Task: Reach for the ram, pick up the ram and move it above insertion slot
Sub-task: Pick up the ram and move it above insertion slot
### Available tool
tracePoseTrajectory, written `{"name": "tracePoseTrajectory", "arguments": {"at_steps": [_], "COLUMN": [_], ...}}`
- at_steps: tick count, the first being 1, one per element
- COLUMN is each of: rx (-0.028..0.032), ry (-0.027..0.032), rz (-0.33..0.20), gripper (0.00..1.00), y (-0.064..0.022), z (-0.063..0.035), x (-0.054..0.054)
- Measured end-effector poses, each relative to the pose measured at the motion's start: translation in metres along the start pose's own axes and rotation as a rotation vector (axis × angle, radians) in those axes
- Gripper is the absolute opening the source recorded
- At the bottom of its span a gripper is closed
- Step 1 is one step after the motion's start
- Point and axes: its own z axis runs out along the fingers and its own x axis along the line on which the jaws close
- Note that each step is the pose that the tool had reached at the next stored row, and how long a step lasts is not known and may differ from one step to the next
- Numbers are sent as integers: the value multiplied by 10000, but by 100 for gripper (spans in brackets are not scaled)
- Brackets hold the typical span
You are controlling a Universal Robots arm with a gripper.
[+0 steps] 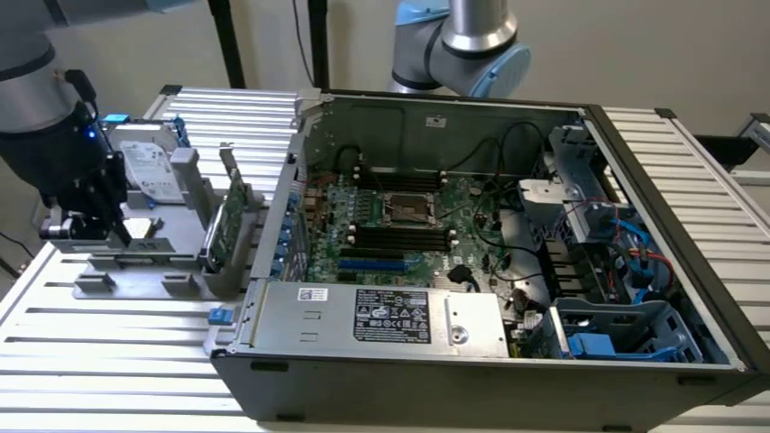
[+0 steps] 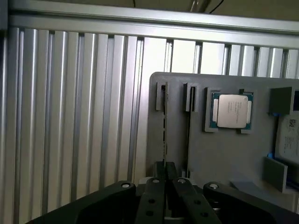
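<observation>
My claw (image 2: 166, 167) is clamped on the ram (image 2: 164, 122), which stands edge-up in its grey holder (image 2: 224, 154) slot, easy to pinch.

The arm (image 1: 36, 90) comes down at the exterior view's left, its thick grey wrist segment pointing downward, a black cable along it and the black tool (image 1: 87, 224) hanging low beneath. A further grey joint (image 1: 463, 41) with pale blue caps shows at the top of that view. Seen from the wrist, the two black fingers (image 2: 155, 191) stand nearly parallel and close together, pinched onto the end of the thin ram (image 2: 164, 126) between them
</observation>
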Motion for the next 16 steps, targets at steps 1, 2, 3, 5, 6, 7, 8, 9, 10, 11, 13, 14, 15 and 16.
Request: {"name": "tracePoseTrajectory", "arguments": {"at_steps": [1,2,3,5,6,7,8,9,10,11,13,14,15,16], "rx": [0,-1,1,-2,0,2,2,1,1,0,0,1,1,1], "ry": [-1,0,-2,-1,-2,-2,-3,-2,-2,-3,-3,-4,-5,-5], "rz": [30,56,70,81,81,81,82,81,82,82,82,81,81,81], "gripper": [13,13,13,13,13,13,13,13,13,13,13,13,13,13], "y": [-3,-7,-17,-53,-81,-114,-153,-197,-245,-289,-378,-423,-468,-512], "z": [-45,-90,-135,-229,-274,-319,-363,-401,-440,-474,-545,-584,-623,-662], "x": [0,1,1,3,4,6,8,11,13,16,21,24,26,29]}}
